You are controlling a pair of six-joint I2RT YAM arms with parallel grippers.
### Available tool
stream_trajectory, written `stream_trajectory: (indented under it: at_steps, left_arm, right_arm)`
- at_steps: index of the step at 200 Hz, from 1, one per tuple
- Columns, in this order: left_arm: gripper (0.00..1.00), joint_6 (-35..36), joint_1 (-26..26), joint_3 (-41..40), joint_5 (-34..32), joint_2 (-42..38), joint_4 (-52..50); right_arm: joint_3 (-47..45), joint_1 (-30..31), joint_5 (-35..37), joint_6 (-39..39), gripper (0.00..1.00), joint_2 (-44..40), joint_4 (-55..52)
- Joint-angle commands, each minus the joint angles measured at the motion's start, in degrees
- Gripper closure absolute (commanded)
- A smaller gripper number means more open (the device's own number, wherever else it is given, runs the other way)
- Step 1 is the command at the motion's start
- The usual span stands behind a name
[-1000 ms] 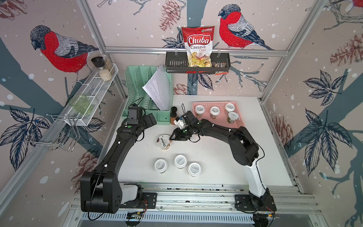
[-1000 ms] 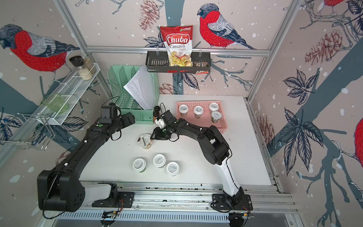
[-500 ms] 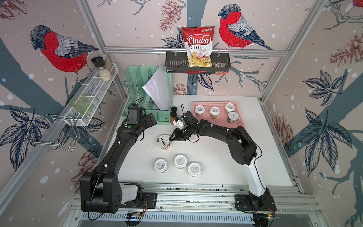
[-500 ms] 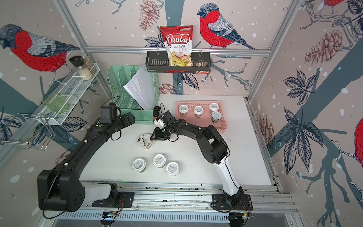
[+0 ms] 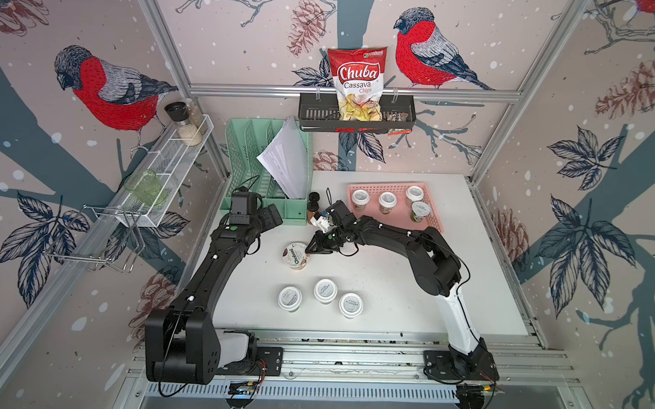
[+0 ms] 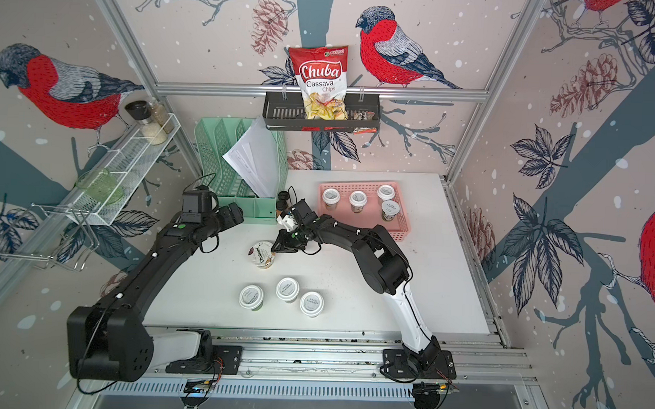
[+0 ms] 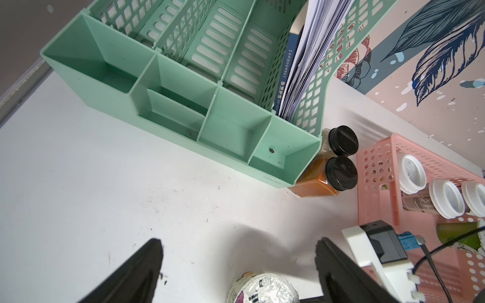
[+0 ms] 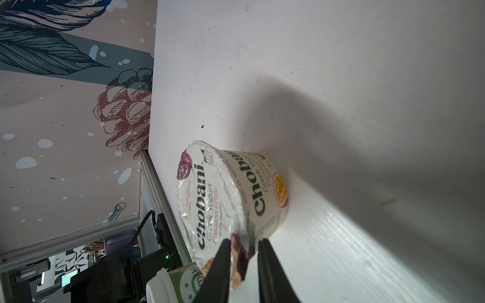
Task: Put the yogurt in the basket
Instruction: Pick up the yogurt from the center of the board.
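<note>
chobani cup [image 5: 296,255]: upright on the counter [image 5: 390,290], apart from the basket [image 5: 379,185].
right fingers [image 8: 217,272]: set close astride its rim; a firm clamp cannot be told.
left fingers [image 7: 141,272]: spread, empty.
care: the rim is to be seated deep before lifting.

Pink perforated basket [image 5: 432,220] is sitting nr far edge of table [image 5: 390,290], right of centre, holding 4 white-lidded jars [image 5: 387,200] upright. Chobani cup [image 5: 296,255], white w/ foil lid, is standing upright mid-table. 3 loose jars [image 5: 325,290] are standing clustered nr front edge.
</note>
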Motion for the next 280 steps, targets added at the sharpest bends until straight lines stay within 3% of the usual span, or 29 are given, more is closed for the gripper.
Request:
stream_trajectory:
  at_steps: [1,68,120,174,207,280]
  left_arm:
    - [0.06,1.14,0.07,0.05,-0.65,-0.41,1.00]
    - [0.06,1.29,0.11,0.14,-0.79,-0.50,0.95]
    - [0.06,1.28,0.16,0.30,-0.84,-0.53,1.02]
    - [0.06,1.11,0.04,0.33,-0.54,-1.12,1.35]
    - [0.06,0.70,-0.50,0.74,0.76,-1.03,1.67]
    - [0.06,0.29,-8.85,10.16,-1.79,3.90,0.47]
  right_arm:
    - [0.23,-0.07,-1.12,0.41,0.79,0.21,0.98]
    - [-0.26,-0.32,-2.46,1.12,0.93,0.02,2.22]
    - [-2.66,-1.71,-4.32,2.84,0.93,-3.20,4.37]
    - [-1.41,-3.26,-2.50,1.84,0.93,-8.59,-1.36]
    - [-2.23,-6.69,0.00,0.27,0.93,-14.32,-7.30]
    - [-10.40,-19.85,3.46,-3.48,0.92,-27.24,-13.29]
